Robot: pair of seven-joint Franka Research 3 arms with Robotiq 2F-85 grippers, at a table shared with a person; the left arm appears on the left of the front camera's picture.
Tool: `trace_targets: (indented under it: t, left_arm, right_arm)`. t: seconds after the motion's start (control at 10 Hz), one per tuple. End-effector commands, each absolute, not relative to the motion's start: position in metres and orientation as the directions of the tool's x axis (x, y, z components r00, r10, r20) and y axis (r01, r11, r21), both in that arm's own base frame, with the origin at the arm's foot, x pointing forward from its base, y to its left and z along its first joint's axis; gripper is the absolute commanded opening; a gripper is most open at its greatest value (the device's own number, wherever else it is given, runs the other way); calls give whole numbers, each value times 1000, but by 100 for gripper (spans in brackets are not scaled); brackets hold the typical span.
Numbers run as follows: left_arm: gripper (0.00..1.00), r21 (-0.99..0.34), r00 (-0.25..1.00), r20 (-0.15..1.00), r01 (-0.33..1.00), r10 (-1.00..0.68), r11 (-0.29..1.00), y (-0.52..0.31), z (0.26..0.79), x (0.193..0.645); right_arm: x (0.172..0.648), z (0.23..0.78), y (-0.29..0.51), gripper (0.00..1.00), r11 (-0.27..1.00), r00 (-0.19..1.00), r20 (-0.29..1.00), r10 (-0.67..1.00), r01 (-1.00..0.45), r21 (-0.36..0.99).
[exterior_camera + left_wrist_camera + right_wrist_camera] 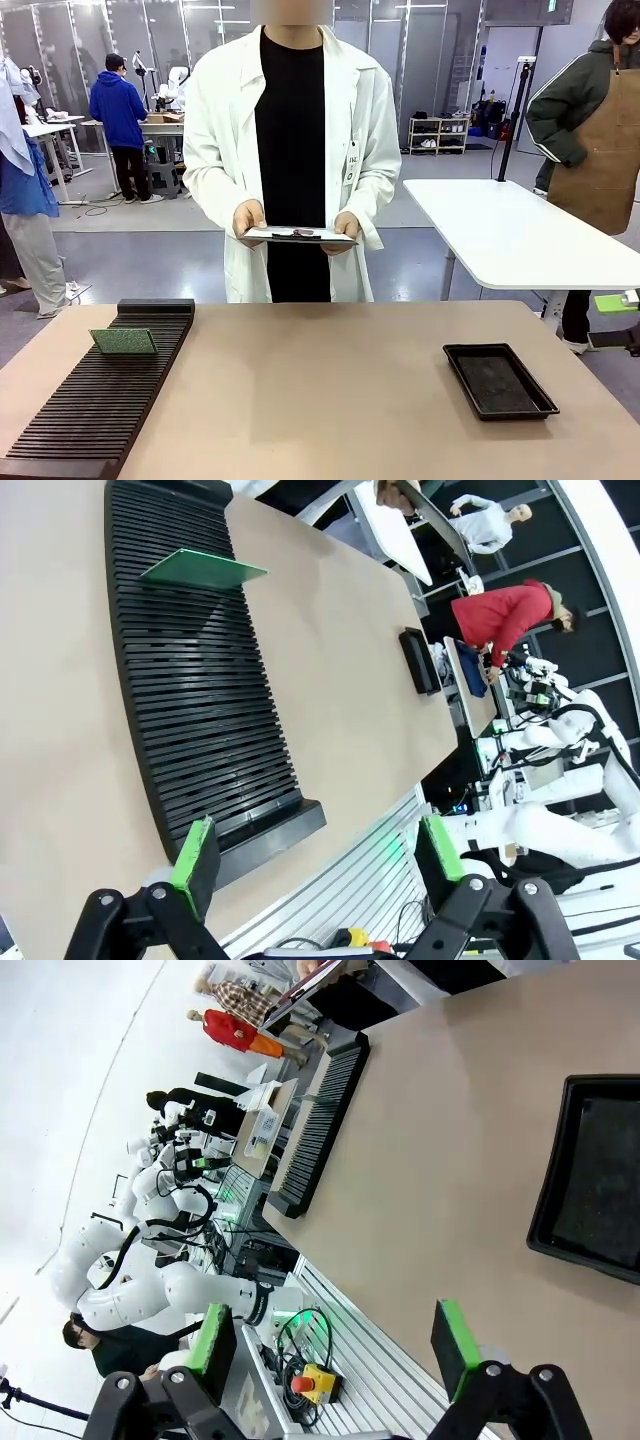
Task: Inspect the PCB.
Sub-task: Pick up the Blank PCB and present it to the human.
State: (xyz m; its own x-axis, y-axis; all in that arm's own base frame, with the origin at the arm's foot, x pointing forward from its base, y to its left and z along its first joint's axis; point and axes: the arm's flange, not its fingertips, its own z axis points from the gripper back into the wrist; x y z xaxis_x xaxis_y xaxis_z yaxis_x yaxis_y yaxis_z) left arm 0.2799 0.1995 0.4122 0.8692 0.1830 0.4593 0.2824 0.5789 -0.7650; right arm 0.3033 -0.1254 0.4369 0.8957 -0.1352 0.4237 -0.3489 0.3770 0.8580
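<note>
- The PCB (123,341) stands on edge in a slot of the black slotted rack (95,410), at the lower left of the front view, near the rack's far end. Its green dotted face is turned toward the camera and leans slightly.
- In the left wrist view the board juts out of the rack in the upper left of the frame.
- The rack lies on the tan table (320,400), running from the lower left corner of the front view up toward the middle left.
- The black tray (500,381) lies flat on the table at the lower right of the front view, well apart from the rack and the board.
- The left gripper (318,852) rises from the bottom edge of its wrist view. Its green-padded fingers are spread wide with nothing between them, and the rack's near end shows just above the fingertips.
- The right gripper (335,1345) also has its fingers parted and bare at the bottom of its view, with the tray at the right edge of that frame.
- Across the table, in the upper centre of the front view, a person in a white coat holds a grey clipboard (298,235) level at waist height.
</note>
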Motion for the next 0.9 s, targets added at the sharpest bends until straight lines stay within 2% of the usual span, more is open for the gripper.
trace_targets:
  t: [0.0, 0.3, 0.4, 0.5, 0.8]
  left_arm:
    - [100, -767, 862, 472, 299, 185, 567, 200, 419, 278]
    - [100, -761, 870, 458, 278, 182, 585, 200, 415, 278]
    - [100, -629, 864, 502, 333, 40, 703, 184, 445, 283]
    - [100, -549, 837, 545, 402, -51, 732, 174, 471, 291]
    - [100, -257, 826, 467, 468, -316, 846, 117, 515, 344]
  right_arm:
    - [299, 440, -130, 100, 377, 892, 433, -128, -360, 854]
    - [299, 440, -130, 100, 377, 892, 433, -128, -360, 854]
    - [299, 440, -130, 100, 377, 892, 433, -128, -360, 854]
    - [299, 440, -130, 100, 377, 892, 433, -128, -360, 854]
    - [299, 440, -130, 100, 377, 892, 433, -128, -360, 854]
